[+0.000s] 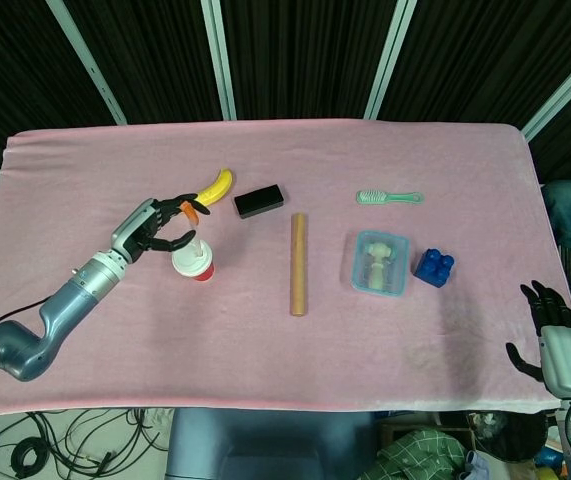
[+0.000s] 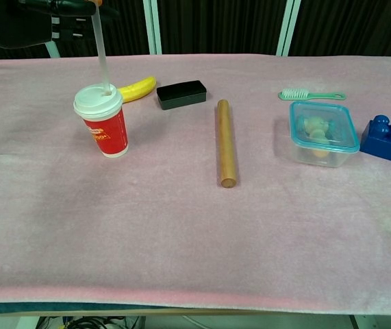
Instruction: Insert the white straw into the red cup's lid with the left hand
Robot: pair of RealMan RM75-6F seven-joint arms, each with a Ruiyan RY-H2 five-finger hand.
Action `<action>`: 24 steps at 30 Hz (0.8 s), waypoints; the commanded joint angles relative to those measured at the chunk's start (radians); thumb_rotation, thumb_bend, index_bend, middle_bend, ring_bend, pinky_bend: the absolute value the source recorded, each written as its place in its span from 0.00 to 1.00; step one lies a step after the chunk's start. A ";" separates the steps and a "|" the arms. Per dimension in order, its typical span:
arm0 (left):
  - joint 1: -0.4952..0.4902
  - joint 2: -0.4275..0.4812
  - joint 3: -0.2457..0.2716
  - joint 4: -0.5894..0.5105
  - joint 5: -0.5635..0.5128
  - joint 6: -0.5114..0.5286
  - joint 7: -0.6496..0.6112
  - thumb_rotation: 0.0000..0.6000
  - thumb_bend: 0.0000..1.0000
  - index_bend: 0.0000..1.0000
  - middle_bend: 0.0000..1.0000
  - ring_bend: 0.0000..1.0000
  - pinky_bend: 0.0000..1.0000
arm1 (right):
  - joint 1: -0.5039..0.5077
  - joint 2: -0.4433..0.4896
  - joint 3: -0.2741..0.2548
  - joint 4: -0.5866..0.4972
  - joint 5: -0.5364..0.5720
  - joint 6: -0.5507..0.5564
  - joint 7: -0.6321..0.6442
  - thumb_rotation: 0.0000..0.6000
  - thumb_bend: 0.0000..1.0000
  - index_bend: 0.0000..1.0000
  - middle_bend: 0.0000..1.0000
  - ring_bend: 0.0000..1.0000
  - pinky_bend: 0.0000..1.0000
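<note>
Now white straw [image 2: 102, 58] stands upright, lower end in lid hole of red cup [image 2: 104, 123], near desk's left edge. Left hand [image 1: 162, 226] pinches straw top, steadying for downward push. Right hand [image 1: 548, 322] idle over right edge, fingers loosely spread, holding nothing.

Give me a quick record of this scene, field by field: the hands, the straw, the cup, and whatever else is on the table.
left robot hand: pinches the white straw near its top
right robot hand: over the table's near right corner, holding nothing, fingers apart
white straw: lower end at the hole in the white lid
red cup: upright
tilt: cup leans slightly left in the chest view
behind cup: banana, black box
centre: wooden rolling pin
right side: green brush, clear lidded container, blue block
</note>
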 commanded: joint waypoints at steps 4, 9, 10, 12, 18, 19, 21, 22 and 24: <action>0.000 -0.015 0.032 0.039 0.017 0.010 -0.033 1.00 0.44 0.59 0.33 0.05 0.10 | 0.000 0.000 0.000 0.000 0.001 0.000 0.000 1.00 0.23 0.08 0.03 0.06 0.18; -0.004 -0.031 0.057 0.075 0.026 0.009 -0.060 1.00 0.44 0.59 0.33 0.05 0.10 | 0.000 0.000 0.000 -0.001 0.002 0.000 -0.001 1.00 0.23 0.08 0.03 0.06 0.18; -0.006 -0.035 0.062 0.082 0.028 0.008 -0.063 1.00 0.44 0.59 0.32 0.05 0.10 | 0.000 0.000 0.001 0.000 0.002 -0.001 -0.001 1.00 0.23 0.08 0.03 0.06 0.18; -0.009 -0.040 0.068 0.091 0.032 0.010 -0.071 1.00 0.44 0.59 0.32 0.05 0.10 | 0.000 0.000 0.001 -0.001 0.003 -0.001 -0.001 1.00 0.23 0.08 0.03 0.06 0.18; -0.018 -0.058 0.090 0.117 0.041 0.011 -0.086 1.00 0.44 0.59 0.32 0.05 0.10 | 0.000 -0.001 0.001 0.000 0.004 0.000 -0.001 1.00 0.23 0.08 0.03 0.06 0.18; -0.018 -0.060 0.095 0.121 0.041 0.012 -0.088 1.00 0.44 0.59 0.32 0.05 0.09 | 0.000 -0.001 0.002 -0.001 0.004 -0.001 0.000 1.00 0.23 0.08 0.03 0.06 0.18; -0.019 -0.065 0.100 0.126 0.040 0.012 -0.091 1.00 0.44 0.58 0.32 0.05 0.09 | 0.000 -0.001 0.002 0.000 0.005 0.000 0.000 1.00 0.23 0.08 0.03 0.06 0.18; -0.022 -0.069 0.100 0.131 0.038 0.011 -0.093 1.00 0.44 0.58 0.32 0.05 0.09 | 0.000 0.000 0.002 0.000 0.005 -0.001 0.001 1.00 0.23 0.08 0.03 0.06 0.18; -0.031 -0.076 0.100 0.141 0.034 0.001 -0.095 1.00 0.44 0.58 0.32 0.05 0.09 | 0.000 -0.001 0.002 -0.001 0.005 -0.001 0.001 1.00 0.23 0.08 0.03 0.06 0.18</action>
